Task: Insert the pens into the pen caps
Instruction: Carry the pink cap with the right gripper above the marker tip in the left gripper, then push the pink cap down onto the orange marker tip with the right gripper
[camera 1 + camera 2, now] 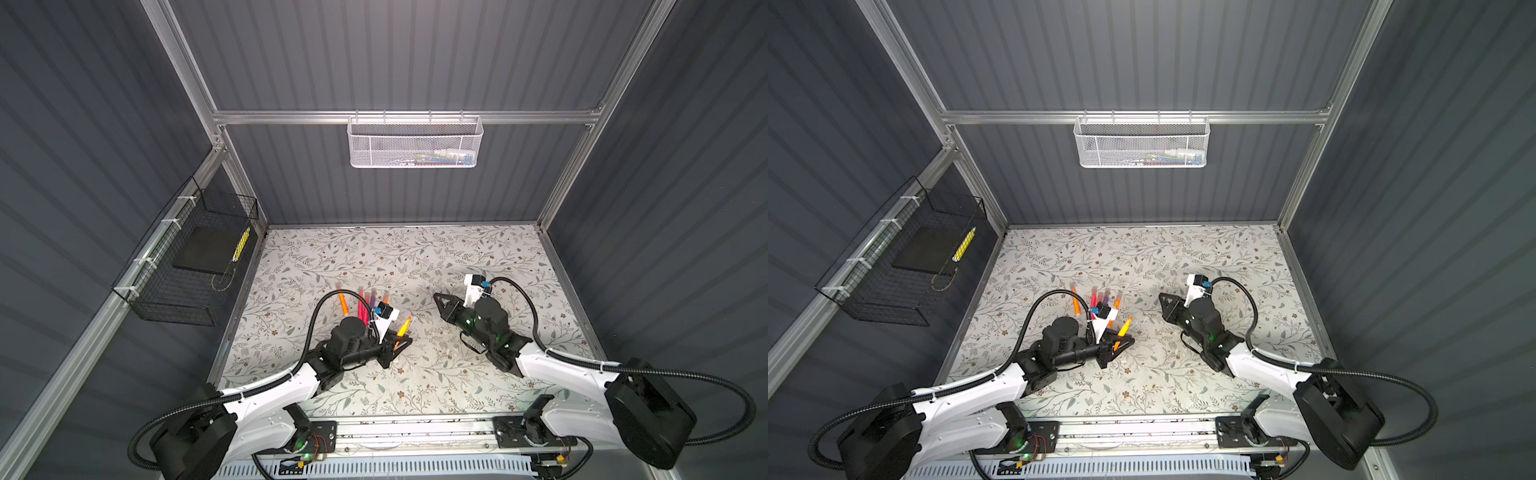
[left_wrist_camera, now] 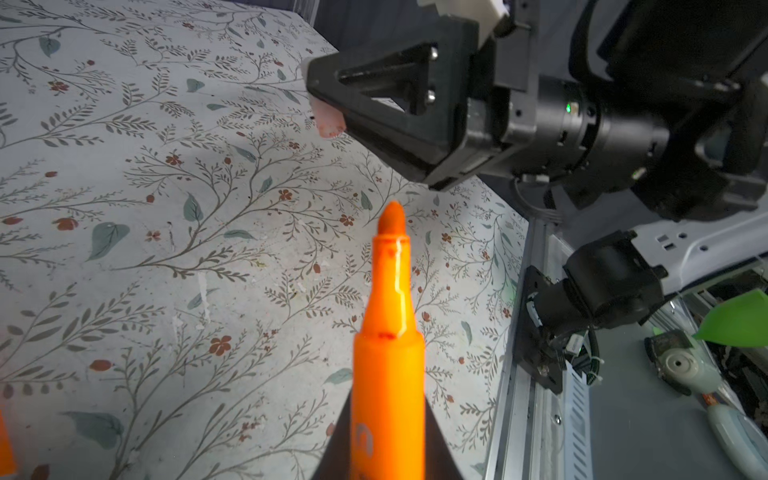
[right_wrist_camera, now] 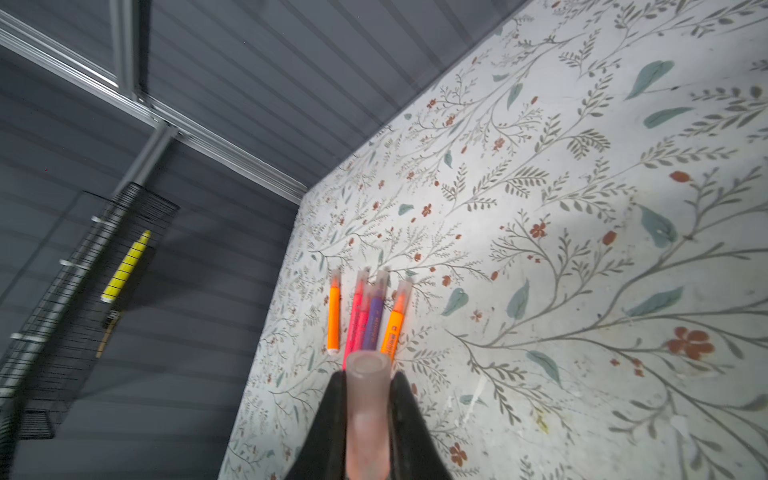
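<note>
Bench point(image 1: 478, 257): pale surface printed with grey twigs, teal leaves and small rust flowers.
Black wire basket point(image 1: 187, 266): hangs on the left wall rail. It holds a dark flat slab and a yellow stick whose black markings are too small to read.
White mesh basket point(image 1: 415, 143): hooked on the back rail, with coloured items inside too blurred to name.
Left fingers point(image 1: 399, 343): clenched on the orange pen's barrel, above the middle of the bench.
Right fingers point(image 1: 440, 303): clenched on the cap, facing the left fingers and apart from them.
Five pens point(image 3: 374, 324): lie side by side on the bench beyond the left arm, in the order orange, pink, pink, purple, orange. Dark print along the barrels is too blurred to read.
Caps point(image 3: 404, 286): translucent and seated over those pens' far ends.
Orange pen point(image 2: 388, 332): glossy, with a stepped neck and a bare rounded felt tip aimed towards the right fingers, clear of the cap. A pale logo on the barrel is unreadable.
Cap point(image 3: 369, 399): frosted pinkish tube with its open mouth outward.
</note>
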`<state>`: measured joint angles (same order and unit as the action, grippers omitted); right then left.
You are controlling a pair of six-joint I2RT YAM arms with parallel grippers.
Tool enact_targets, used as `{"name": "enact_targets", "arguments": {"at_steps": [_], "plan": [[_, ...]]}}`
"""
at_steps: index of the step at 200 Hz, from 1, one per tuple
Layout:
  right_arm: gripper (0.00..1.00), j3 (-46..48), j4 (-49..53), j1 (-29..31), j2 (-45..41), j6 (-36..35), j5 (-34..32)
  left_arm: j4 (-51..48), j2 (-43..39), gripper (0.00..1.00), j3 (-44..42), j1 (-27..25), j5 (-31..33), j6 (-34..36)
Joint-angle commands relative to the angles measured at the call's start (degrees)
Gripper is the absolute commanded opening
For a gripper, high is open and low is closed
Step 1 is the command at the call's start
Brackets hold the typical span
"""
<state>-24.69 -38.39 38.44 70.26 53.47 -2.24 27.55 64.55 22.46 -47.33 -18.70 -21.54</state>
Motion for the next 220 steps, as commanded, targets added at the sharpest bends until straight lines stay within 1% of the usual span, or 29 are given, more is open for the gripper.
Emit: {"name": "enact_targets", "arguments": {"at_steps": [1, 20, 38, 68, 132, 220], "plan": [[0.04, 0.44, -12.03, 0.81, -0.29, 3.37, 1.55, 10.38, 3.56, 0.0, 1.29, -0.46, 1.19, -4.3], [0.02, -0.5, -14.0, 1.4, 1.46, 3.31, 3.32, 13.41, 8.03, 0.0, 3.12, -1.17, 0.24, -5.93], [0.02, -0.88, -15.66, 1.88, 2.81, 3.22, 3.43, 15.1, 11.28, 0.0, 4.21, -2.25, 0.24, -5.97], [0.02, -1.66, -16.01, 2.56, 4.24, 3.48, 4.12, 16.73, 13.9, 0.0, 4.68, -2.68, 0.81, -6.76], [0.02, -0.93, -17.59, 4.84, 4.98, 3.48, 3.47, 15.74, 14.85, 0.0, 5.66, -2.68, 4.67, -6.32], [0.02, 1.33, -21.69, 6.99, 6.56, 3.92, 3.55, 14.37, 14.03, 0.0, 6.37, -2.66, 6.16, -6.44]]}}
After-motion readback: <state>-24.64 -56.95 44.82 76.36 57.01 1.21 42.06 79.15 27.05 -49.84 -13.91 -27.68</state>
